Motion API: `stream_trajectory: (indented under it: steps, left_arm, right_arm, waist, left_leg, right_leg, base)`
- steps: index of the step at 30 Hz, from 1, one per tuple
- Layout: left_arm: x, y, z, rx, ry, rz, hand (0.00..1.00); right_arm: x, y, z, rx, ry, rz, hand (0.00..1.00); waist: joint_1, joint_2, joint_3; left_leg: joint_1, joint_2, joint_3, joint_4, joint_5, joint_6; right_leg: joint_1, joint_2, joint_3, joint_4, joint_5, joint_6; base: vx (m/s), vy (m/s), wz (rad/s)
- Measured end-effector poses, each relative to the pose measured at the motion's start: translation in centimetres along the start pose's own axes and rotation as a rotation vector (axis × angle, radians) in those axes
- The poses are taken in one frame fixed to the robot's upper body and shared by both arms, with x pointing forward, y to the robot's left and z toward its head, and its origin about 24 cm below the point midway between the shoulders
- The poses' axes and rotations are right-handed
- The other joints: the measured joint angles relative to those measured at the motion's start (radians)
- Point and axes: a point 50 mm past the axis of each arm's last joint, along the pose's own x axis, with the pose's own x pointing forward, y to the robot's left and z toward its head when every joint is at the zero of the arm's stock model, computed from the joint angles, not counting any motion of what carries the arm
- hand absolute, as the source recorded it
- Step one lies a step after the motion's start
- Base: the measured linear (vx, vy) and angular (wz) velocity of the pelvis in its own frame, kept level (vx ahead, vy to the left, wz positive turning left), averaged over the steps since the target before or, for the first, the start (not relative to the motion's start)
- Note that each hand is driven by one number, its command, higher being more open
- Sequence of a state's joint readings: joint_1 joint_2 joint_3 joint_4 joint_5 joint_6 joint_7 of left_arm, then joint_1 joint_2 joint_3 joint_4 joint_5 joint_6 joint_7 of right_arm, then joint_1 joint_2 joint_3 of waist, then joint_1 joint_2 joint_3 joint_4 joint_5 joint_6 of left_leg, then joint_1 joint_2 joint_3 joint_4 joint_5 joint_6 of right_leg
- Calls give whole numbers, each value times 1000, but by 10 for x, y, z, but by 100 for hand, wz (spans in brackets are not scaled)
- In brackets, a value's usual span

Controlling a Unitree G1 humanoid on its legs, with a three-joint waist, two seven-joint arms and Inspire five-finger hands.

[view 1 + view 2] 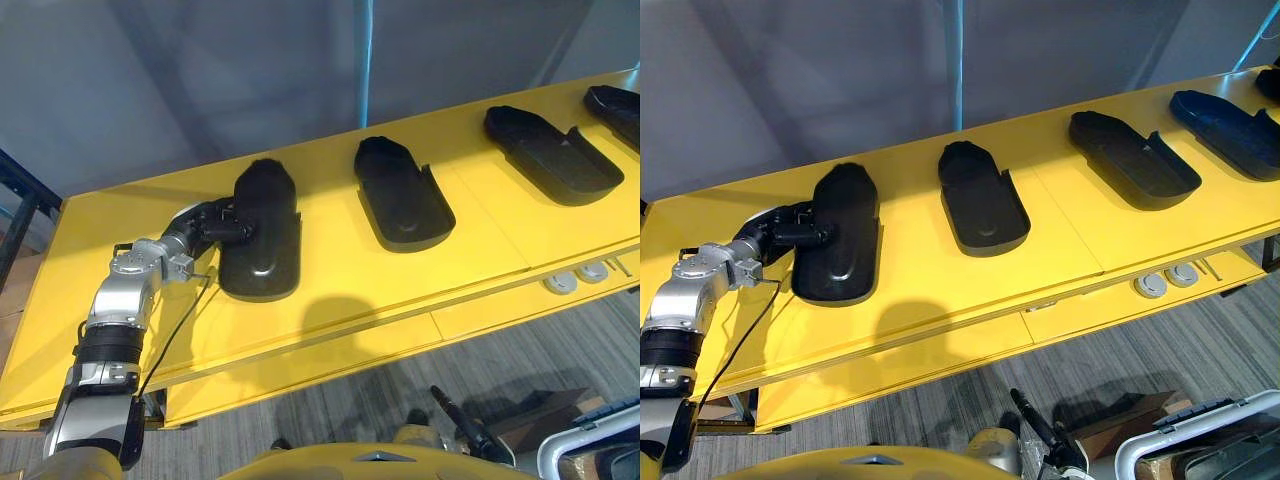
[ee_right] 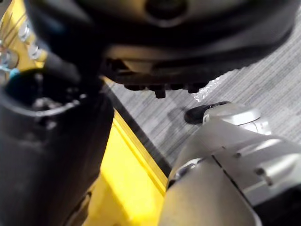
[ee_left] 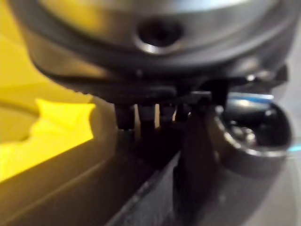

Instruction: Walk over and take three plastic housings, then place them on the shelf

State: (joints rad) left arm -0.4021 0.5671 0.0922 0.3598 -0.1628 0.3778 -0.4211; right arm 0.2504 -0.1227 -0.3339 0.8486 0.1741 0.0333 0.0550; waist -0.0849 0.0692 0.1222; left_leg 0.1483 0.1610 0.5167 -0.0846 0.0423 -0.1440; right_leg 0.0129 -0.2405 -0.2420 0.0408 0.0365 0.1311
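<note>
Room lies bare on the surface beside the leftmost housing; left robot hand touches its outer edge; grip cannot be told.

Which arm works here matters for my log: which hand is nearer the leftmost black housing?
Left. The left hand rests against the left edge of the leftmost housing; the right hand hangs low in front of the yellow table, away from that housing.

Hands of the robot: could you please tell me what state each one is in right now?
Left hand: at the left edge of the leftmost housing; open or gripping cannot be told.
Right hand, in its wrist view: fully open.
</note>
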Motion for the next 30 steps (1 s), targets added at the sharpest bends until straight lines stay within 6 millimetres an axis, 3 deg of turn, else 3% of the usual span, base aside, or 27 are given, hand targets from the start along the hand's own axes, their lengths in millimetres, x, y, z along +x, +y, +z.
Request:
stream_trajectory:
  steps: [8, 15, 20, 24, 28, 30]
  left_arm:
    - [7, 16, 11, 63, 26, 146, 100]
    - [10, 22, 7, -93, 20, 290, 100]
    - [15, 6, 3, -292, -111, 398, 100]
    - [7, -16, -4, -358, -203, 415, 100]
    - [-4, -35, 2, -406, -307, 383, 100]
    - [-13, -36, 10, -395, -377, 387, 100]
  right_arm:
    - [0, 2, -2, -13, 7, 11, 100]
    - [-1, 6, -7, -18, 19, 22, 100]
    - [-2, 17, -13, 3, 34, 38, 100]
    - [-3, 21, -19, 14, 53, 31, 100]
    - [-4, 21, -23, 54, 65, 14, 100]
    - [-3, 22, -23, 57, 63, 17, 100]
  waist:
    - [-7, -3, 22]
    - [-30, -5, 24]
    - [-27, -31, 35]
    - [-20, -35, 34]
    - [-1, -36, 33]
    - [7, -40, 29]
  left_leg:
    - [18, 21, 29, 0, 4, -11]
    - [24, 24, 30, 1, 5, -12]
    - [36, 25, 25, 1, 4, -13]
    - [37, 26, 18, 1, 3, -14]
    - [57, 29, 5, 1, 1, -17]
    - [55, 29, 5, 0, 1, -17]
  right_leg:
    - [-12, 24, 29, 11, -5, -9]
    - [-10, 29, 28, 11, -5, -9]
    - [7, 29, 25, 9, -5, -9]
    - [16, 28, 17, 7, -2, -3]
    - [49, 28, -2, 4, -3, -2]
    - [51, 28, -4, 1, -3, -2]
  base:
    - [-11, -24, -12]
    - [0, -1, -1]
    - [-6, -2, 2]
    - [13, -4, 7]
    - [14, -6, 10]
    - [-9, -3, 3]
